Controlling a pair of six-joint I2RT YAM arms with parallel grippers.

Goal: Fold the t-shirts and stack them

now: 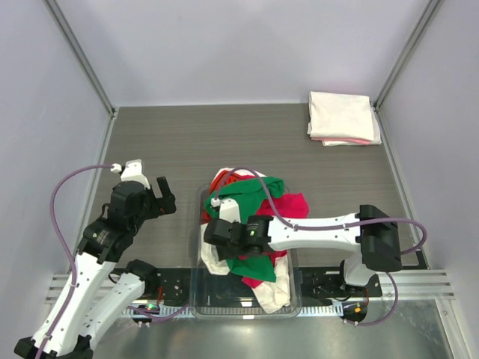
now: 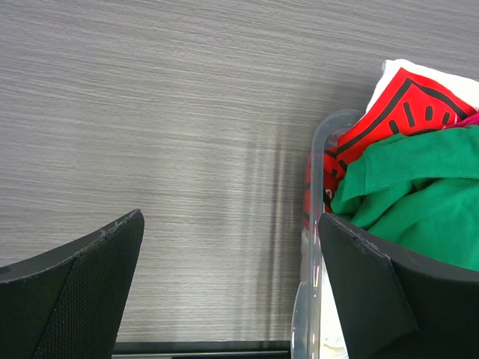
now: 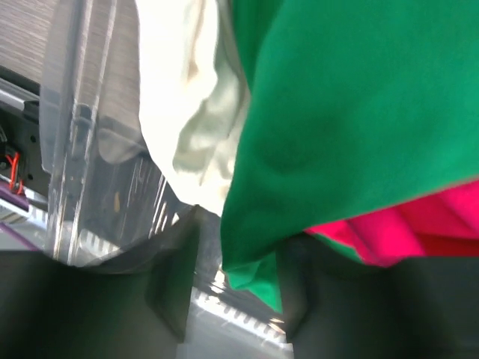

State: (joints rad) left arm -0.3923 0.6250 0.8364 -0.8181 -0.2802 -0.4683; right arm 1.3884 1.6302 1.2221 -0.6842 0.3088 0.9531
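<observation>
Sitting at the near edge of the table (image 1: 187,142), between the 2 arm bases, the clear plastic bin (image 1: 196,295) holds a loose heap of 3 unfolded t-shirts. The green tee (image 1: 253,268) lies on top and spills toward the near wall. The magenta tee (image 1: 296,206) bulges over the right rim. The white tee (image 1: 278,292) hangs down at the near side and along the left wall. Its red print shows at the far left corner.

In the far right corner of the table, well apart from the bin, a folded stack rests flat: a cream-white tee (image 1: 340,114) on top of a pink tee (image 1: 359,140) whose edge peeks out beneath.

The right pincer (image 1: 212,238) reaches into the left half of the bin, low over the heap. In the right wrist view a hem of the green tee hangs down between its 2 fingers (image 3: 172,292), with the white tee just beside it against the bin wall and magenta cloth under the green fold. I cannot tell whether the jaws are pressing the cloth.

The left pincer (image 1: 146,179) hovers over bare table just left of the bin, jaws spread wide, touching no shirt.
</observation>
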